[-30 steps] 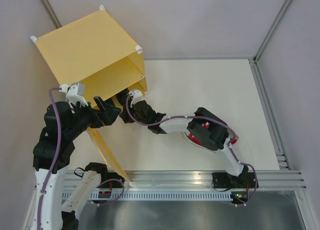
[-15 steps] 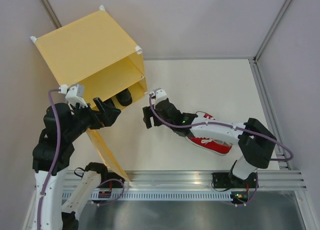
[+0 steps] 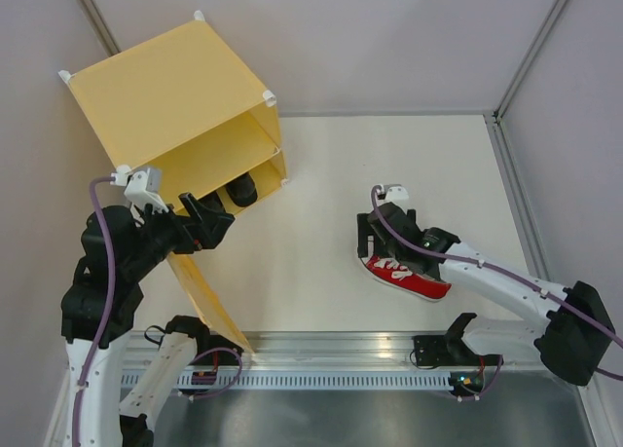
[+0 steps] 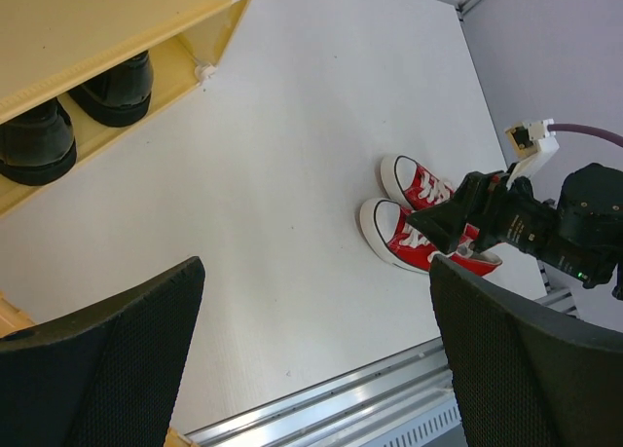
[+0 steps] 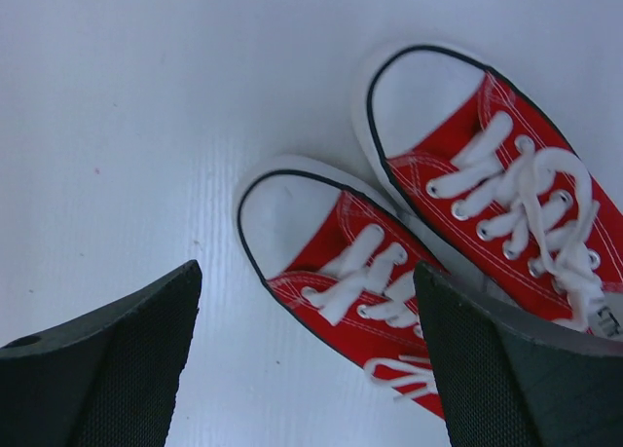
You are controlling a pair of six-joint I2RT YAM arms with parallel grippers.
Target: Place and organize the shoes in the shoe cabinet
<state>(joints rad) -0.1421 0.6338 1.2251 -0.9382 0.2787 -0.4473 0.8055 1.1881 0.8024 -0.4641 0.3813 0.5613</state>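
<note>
left wrist view: black loafers [image 4: 58, 116] shelved in shoe cabinet [image 4: 97, 28], red sneakers [image 4: 419, 218] on bench [image 4: 292, 126] beneath the spread, empty right claw [image 5: 307, 272].

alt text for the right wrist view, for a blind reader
Two red sneakers with white laces and toe caps lie side by side on a white table, toes toward the top. The right hand hovers open above them, its fingers in the bottom corners.

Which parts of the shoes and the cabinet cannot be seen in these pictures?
- Black loafers: the cabinet top hides most in the top view; the shelf hides all but one end in the left wrist view.
- Red sneakers: heels lie beyond the right wrist view's edge.
- Door panel: seen edge-on from above, its face unreadable.
</note>
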